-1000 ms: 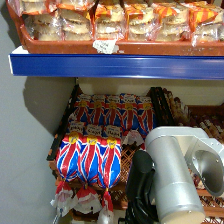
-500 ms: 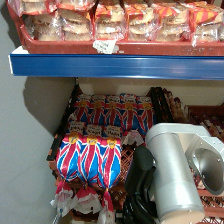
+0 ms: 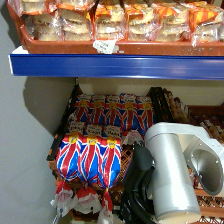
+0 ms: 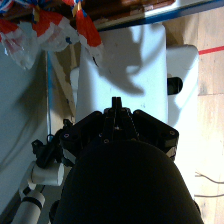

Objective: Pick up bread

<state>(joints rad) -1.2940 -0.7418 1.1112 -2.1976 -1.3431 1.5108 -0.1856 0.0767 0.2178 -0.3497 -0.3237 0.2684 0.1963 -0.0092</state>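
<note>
The bread, loaves in glossy Union Jack bags with yellow bands, lies on the lower shelf in the head view. A front row (image 3: 89,159) sits at the shelf's left, its twisted bag ends hanging over the edge. A second row (image 3: 114,111) lies behind it. My right gripper (image 3: 137,187), black, is just right of the front loaves and low, near the shelf's front edge. In the right wrist view the gripper (image 4: 116,104) is shut with nothing in it, and the red and white bag ends (image 4: 45,25) hang beyond it, apart from the fingers.
A blue-edged upper shelf (image 3: 115,66) carries orange-topped packs of pale buns (image 3: 110,20). Long brown loaves (image 3: 172,107) lie at the lower shelf's right. A grey wall (image 3: 25,150) closes the left side. My silver forearm (image 3: 170,175) covers the lower right.
My right arm has crept slightly up and to the left, toward the front loaves. The bread has not moved.
</note>
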